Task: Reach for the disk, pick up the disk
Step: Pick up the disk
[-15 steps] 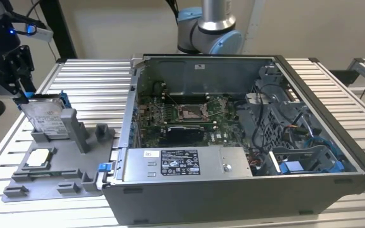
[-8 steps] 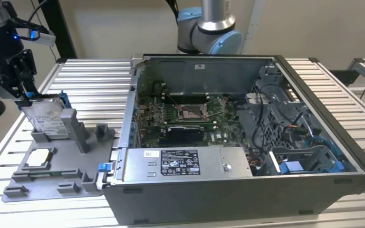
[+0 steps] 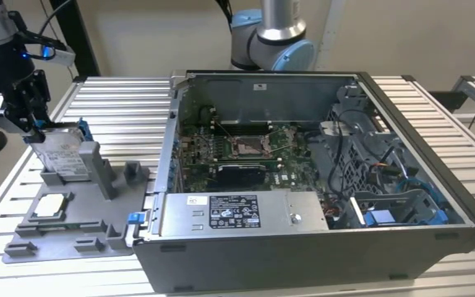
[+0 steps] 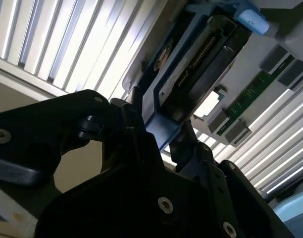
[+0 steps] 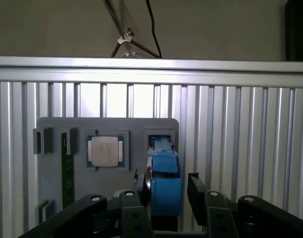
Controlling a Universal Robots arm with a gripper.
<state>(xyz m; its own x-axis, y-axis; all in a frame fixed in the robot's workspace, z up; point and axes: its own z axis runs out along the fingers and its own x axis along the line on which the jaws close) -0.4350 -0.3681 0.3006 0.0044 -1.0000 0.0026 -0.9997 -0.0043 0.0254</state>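
We note the disk (image 3: pixel 62 158) as bare silver metal with blue plastic rails, the stand (image 3: pixel 56 234) as matt grey plastic, the table (image 3: pixel 122 105) as ribbed bright metal, the end effector (image 5: pixel 166 181) matt black.

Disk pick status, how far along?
Reach looks done: the gripper straddles the upright disk at its top edge. In hand: nothing gripped yet, jaws open with a gap on one side in the first wrist view. Left: the pick-up; disk sits in the grey stand.
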